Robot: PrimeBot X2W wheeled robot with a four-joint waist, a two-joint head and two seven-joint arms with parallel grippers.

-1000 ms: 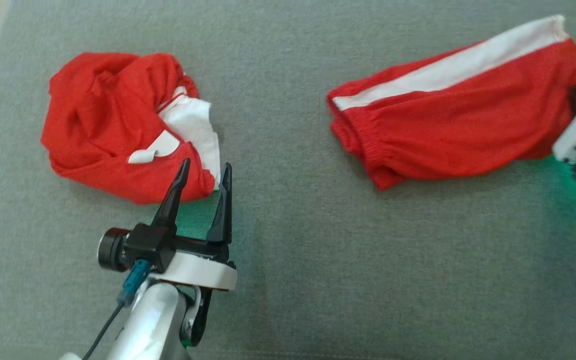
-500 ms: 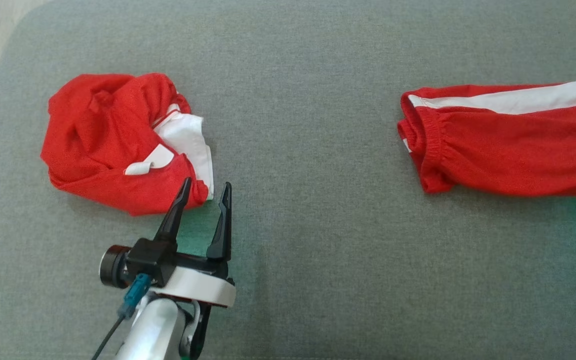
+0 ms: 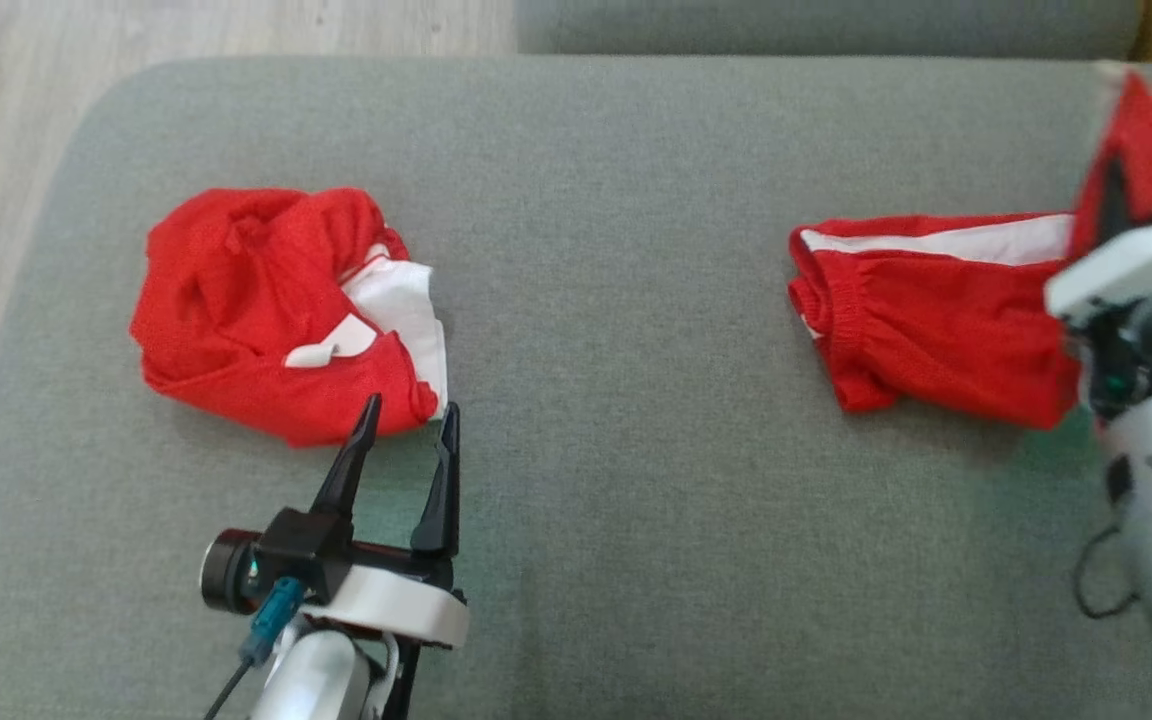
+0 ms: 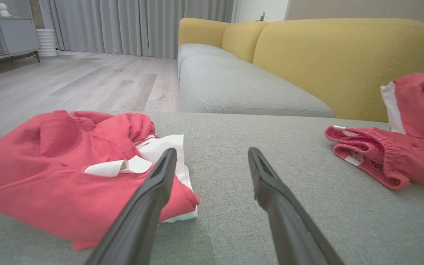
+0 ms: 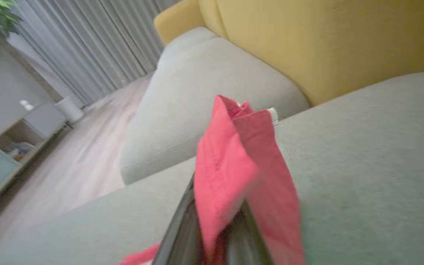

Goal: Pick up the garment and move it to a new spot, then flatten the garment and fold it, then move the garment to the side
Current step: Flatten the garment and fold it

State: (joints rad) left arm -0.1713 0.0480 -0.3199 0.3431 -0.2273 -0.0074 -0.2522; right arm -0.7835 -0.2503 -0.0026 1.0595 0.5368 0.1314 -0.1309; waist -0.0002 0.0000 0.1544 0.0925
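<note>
Red shorts (image 3: pixel 926 330) lie at 3 o'clock on the grey cushion (image 3: pixel 616 300), one end pinched in my right gripper (image 3: pixel 1116 200), so I would lift slowly while my left gripper (image 3: pixel 412 408) hangs wide-open at 7 o'clock.

Soft, even daylight with faint shadows; the right wrist view is motion-blurred, the left wrist view bends at its edges.

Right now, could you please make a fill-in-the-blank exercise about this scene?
The left gripper has its jaws ___.
The right gripper is ___ on the striped garment.
The crumpled garment lies on the robot's ___ side.
Both garments rest on a ___ cushion.
Missing words: open; shut; left; grey.
</note>
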